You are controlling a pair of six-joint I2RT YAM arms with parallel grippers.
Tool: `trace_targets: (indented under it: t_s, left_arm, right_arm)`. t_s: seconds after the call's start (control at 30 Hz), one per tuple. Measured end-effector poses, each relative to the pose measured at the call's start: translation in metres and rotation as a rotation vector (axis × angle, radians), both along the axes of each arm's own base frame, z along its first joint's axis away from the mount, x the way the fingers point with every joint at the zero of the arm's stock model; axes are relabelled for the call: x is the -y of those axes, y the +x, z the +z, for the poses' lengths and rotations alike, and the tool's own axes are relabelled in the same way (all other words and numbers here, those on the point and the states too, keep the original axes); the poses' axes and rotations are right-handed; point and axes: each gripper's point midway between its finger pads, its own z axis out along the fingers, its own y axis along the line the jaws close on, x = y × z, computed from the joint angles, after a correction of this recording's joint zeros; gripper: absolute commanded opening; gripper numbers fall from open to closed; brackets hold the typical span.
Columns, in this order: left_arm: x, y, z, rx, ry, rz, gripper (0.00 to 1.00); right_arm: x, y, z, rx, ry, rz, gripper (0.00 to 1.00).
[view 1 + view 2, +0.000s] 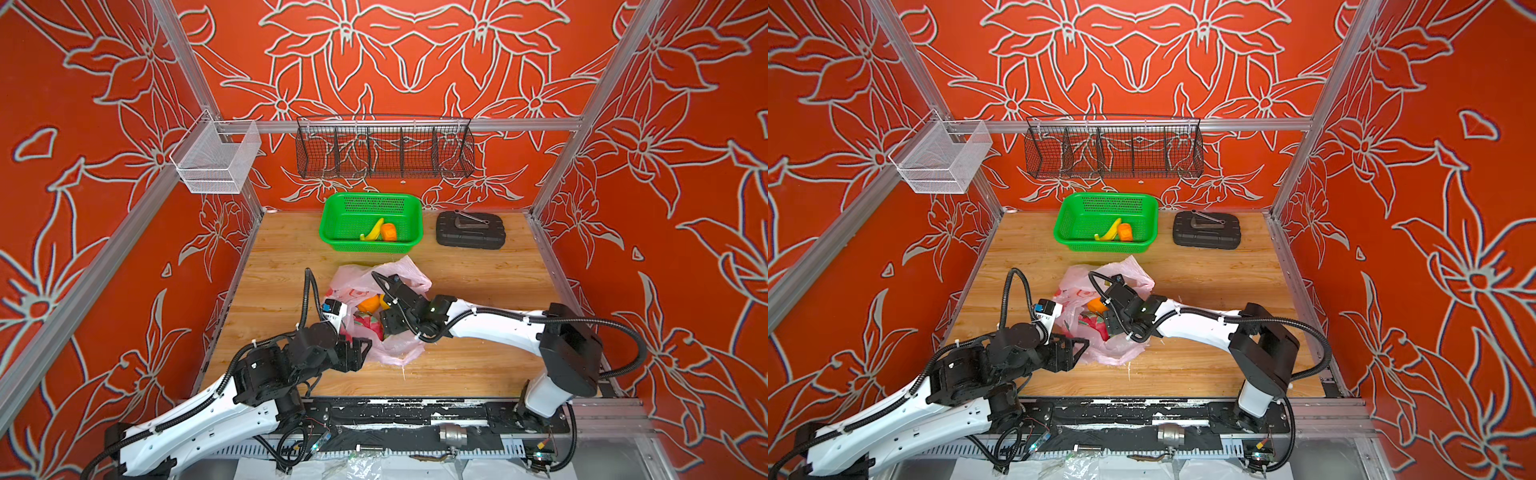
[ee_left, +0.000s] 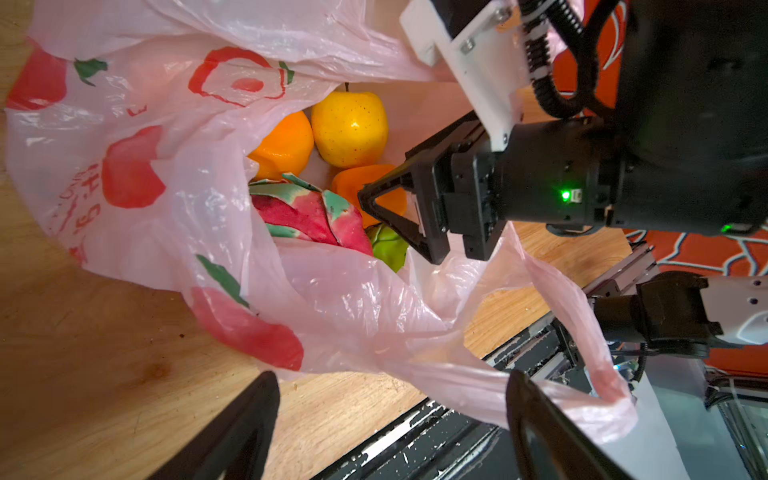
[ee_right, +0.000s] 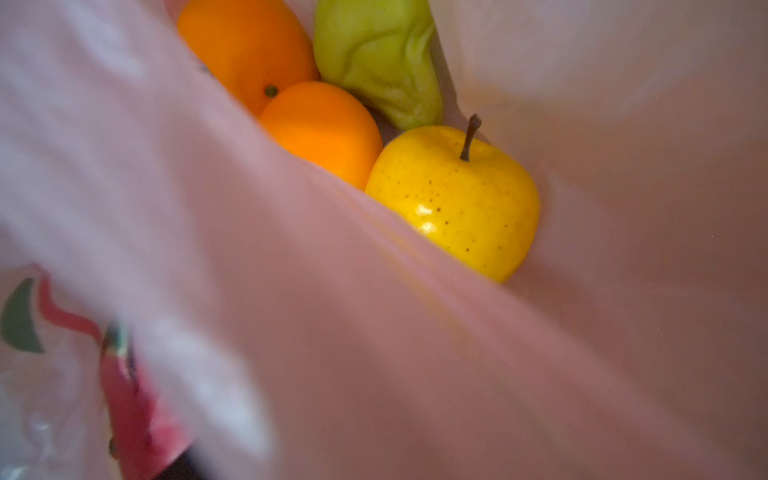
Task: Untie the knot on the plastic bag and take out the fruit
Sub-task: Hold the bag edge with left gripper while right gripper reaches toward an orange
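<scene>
The plastic bag [image 1: 397, 351] lies open mid-desk [image 1: 478, 282], in front of the green basket [image 1: 370, 246], which holds a banana [image 1: 373, 230] and an orange piece [image 1: 389, 232]. The fruit [image 3: 324, 129] sits inside the bag: a yellow apple [image 2: 349, 129], two oranges [image 2: 286, 145], a dragon fruit [image 2: 307, 216] and a green piece [image 2: 388, 249]. The left jaws stand wide at the bag's near edge, gripping nothing, with a loose handle loop [image 2: 573, 316] draped beside one of them. The right jaws reach into the bag's mouth just over the fruit. They show only side-on and pink film covers their own camera, so I cannot tell their gap.
</scene>
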Motion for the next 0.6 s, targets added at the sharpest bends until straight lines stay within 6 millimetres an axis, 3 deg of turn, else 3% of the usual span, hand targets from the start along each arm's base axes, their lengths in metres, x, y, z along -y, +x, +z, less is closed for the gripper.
trace_targets:
  t_s: [0.17, 0.23, 0.37, 0.6]
  left_arm:
    - [0.002, 0.002, -0.006, -0.011, 0.031, -0.004, 0.88]
    - [0.003, 0.003, -0.008, -0.013, 0.038, -0.006, 0.88]
    - [0.005, 0.004, -0.008, -0.012, 0.040, -0.008, 0.89]
    - [0.004, 0.006, -0.007, -0.001, 0.051, -0.004, 0.89]
  right_arm:
    - [-0.006, 0.001, -0.014, -0.024, 0.006, -0.008, 0.78]
    - [-0.008, 0.003, -0.018, -0.031, 0.015, -0.011, 0.73]
    - [-0.011, 0.006, -0.019, -0.038, 0.041, -0.022, 0.53]
    - [-0.003, -0.003, -0.014, -0.037, 0.064, -0.007, 0.48]
